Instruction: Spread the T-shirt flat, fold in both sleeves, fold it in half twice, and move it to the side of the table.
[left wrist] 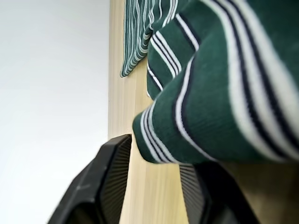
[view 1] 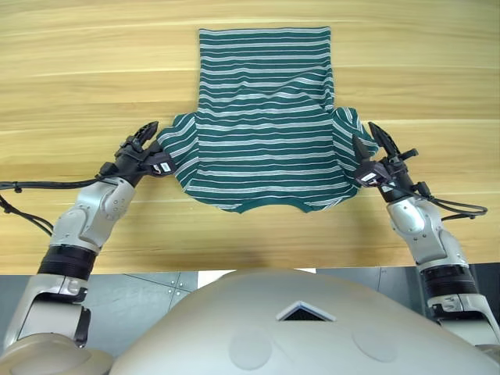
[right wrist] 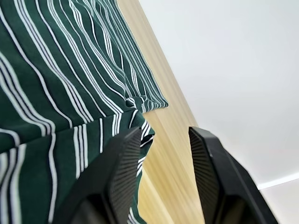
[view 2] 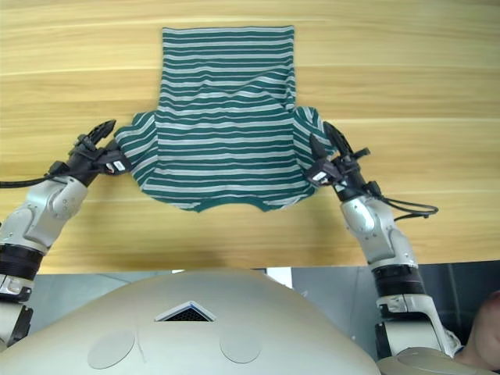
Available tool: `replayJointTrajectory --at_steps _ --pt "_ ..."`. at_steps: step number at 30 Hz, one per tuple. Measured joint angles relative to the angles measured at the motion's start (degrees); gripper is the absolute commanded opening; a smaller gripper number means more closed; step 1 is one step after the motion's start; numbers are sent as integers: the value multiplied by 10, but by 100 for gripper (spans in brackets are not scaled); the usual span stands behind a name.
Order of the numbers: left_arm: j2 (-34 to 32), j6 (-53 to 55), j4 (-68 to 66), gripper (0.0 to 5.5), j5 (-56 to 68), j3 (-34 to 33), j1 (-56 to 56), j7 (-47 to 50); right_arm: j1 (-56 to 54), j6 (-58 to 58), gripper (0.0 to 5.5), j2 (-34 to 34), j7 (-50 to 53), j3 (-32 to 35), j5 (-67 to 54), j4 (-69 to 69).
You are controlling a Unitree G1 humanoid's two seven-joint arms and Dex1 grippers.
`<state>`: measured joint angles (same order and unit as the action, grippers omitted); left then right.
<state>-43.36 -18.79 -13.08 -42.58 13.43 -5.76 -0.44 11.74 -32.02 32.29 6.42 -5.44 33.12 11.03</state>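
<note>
- Both sides: jaws spread, gripping nothing; left gripper (view 1: 145,137) mid-left, right gripper (view 1: 373,144) mid-right.
- Shows striped T-shirt (view 1: 262,117) upper centre on wooden table (view 1: 78,62), sleeve ends just beside grippers.

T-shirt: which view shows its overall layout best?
Left eye view: the whole T-shirt lies in frame, both sleeves visible. Right eye view shows the same. Wrist views give close-ups of one sleeve each.

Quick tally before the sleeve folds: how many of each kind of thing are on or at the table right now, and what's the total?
Striped T-shirt: 1
Grippers: 2 (left gripper, right gripper)
Wooden table: 1
Total: 4
</note>
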Motion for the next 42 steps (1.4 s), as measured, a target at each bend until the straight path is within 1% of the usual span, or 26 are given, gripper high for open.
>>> replayJointTrajectory --at_steps 7,8,15,22,27,29,33,42 --pt "-16 2 10 150 0 10 -4 -2 0 0 188 0 0 0 0 0" --pt "-19 2 11 134 0 12 -4 -2 0 0 188 1 0 0 0 0" --pt "-30 -3 18 69 3 16 -3 -3 0 0 188 1 0 0 0 0" --pt "-27 -21 19 2 47 15 -3 -3 -3 -1 188 1 0 0 0 5" --pt "-25 -23 21 0 52 15 -1 -3 -5 -1 188 1 0 0 0 9" --pt "-14 -32 22 0 69 15 -2 -3 -6 -2 188 1 0 0 0 10" --pt "41 -61 42 0 130 23 -16 -11 -6 -4 188 1 0 0 0 11" --pt "104 -78 52 0 200 22 -31 -31 -7 -4 188 1 0 0 0 18"
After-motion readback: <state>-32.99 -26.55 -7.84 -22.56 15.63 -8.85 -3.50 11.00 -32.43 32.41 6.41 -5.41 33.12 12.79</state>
